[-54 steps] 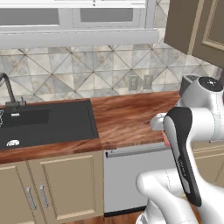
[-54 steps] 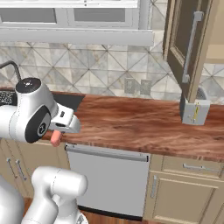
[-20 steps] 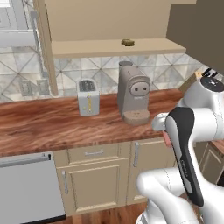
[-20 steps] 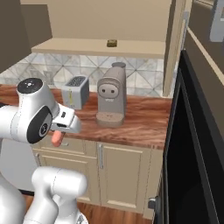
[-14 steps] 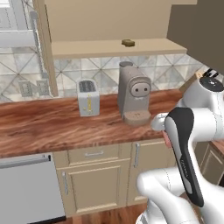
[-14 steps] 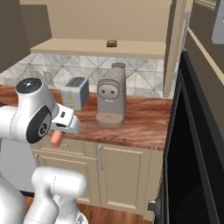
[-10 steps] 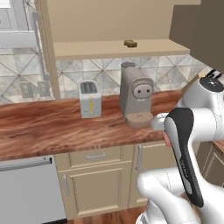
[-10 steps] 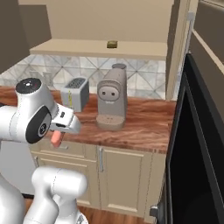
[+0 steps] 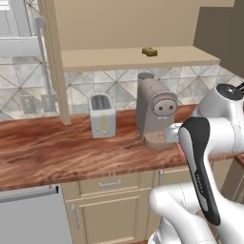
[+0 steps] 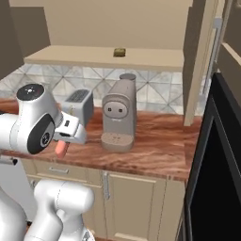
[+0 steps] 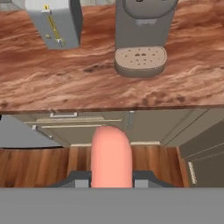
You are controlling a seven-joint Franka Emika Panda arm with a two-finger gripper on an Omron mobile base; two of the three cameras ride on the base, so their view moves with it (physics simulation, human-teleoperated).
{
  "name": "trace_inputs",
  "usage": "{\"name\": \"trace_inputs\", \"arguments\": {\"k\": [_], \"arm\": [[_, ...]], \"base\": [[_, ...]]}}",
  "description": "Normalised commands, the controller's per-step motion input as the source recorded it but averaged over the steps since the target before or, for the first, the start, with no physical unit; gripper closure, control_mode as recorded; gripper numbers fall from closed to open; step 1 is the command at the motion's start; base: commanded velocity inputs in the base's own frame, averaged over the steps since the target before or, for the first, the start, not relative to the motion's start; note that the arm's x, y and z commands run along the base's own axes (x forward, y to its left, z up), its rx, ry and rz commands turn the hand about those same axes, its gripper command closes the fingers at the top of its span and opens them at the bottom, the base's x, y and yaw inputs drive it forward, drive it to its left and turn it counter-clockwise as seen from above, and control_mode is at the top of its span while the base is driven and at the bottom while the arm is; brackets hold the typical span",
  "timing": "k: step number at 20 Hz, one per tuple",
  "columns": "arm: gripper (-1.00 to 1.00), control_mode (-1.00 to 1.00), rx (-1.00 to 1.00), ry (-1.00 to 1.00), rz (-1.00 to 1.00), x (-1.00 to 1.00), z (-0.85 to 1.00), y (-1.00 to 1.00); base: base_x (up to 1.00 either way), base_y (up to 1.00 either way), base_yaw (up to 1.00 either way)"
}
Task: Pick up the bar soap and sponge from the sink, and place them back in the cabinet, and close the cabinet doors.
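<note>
Now claw (image 11: 111,177) clamped on bar soap (image 11: 111,155) over wood counter (image 11: 87,83) edge.

Wooden countertop (image 9: 57,152); patterned tile backsplash (image 9: 119,88); beige lower cupboards (image 10: 136,202); wood floor (image 11: 43,166).

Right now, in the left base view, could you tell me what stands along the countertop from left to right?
Cabinet door edge → toaster → coffee machine → the robot's white arm, at the right.

Glossy white arm (image 9: 217,143), dark joints
</note>
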Motion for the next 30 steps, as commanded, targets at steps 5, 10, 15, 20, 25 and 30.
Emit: {"name": "trace_inputs", "arguments": {"k": [5, 10, 15, 20, 25, 30], "arm": [[1.0, 1.0, 0.0, 0.0, 0.0, 0.0, 0.0, 0.0], [1.0, 1.0, 0.0, 0.0, 0.0, 0.0, 0.0, 0.0], [1.0, 1.0, 0.0, 0.0, 0.0, 0.0, 0.0, 0.0], [1.0, 1.0, 0.0, 0.0, 0.0, 0.0, 0.0, 0.0], [1.0, 1.0, 0.0, 0.0, 0.0, 0.0, 0.0, 0.0], [1.0, 1.0, 0.0, 0.0, 0.0, 0.0, 0.0, 0.0]], "base": [[0.45, -0.19, 0.0], [0.34, -0.35, 0.0], [0.27, -0.36, -0.03], [0.2, -0.05, 0.01], [0.26, 0.15, 0.07], [0.35, 0.14, 0.07]]}}
